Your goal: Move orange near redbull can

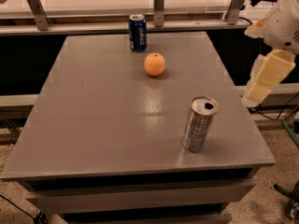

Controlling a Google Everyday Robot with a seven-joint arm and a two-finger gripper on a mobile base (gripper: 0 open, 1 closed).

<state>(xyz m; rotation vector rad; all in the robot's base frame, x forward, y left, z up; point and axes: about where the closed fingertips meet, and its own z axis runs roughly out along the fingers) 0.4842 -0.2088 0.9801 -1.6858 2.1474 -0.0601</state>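
Note:
The orange (154, 64) sits on the grey table (93, 120) toward the back, a little right of centre. The redbull can (199, 123), slim and silver with a checkered pattern and an open top, stands upright near the front right corner. The orange and the can are well apart. My gripper (262, 83), cream-coloured, hangs off the table beyond its right edge, level with the space between orange and can. It holds nothing that I can see.
A dark blue Pepsi can (137, 32) stands upright at the back of the table, just behind and left of the orange. A rail with metal posts (159, 6) runs behind the table. Cables lie on the floor at the right.

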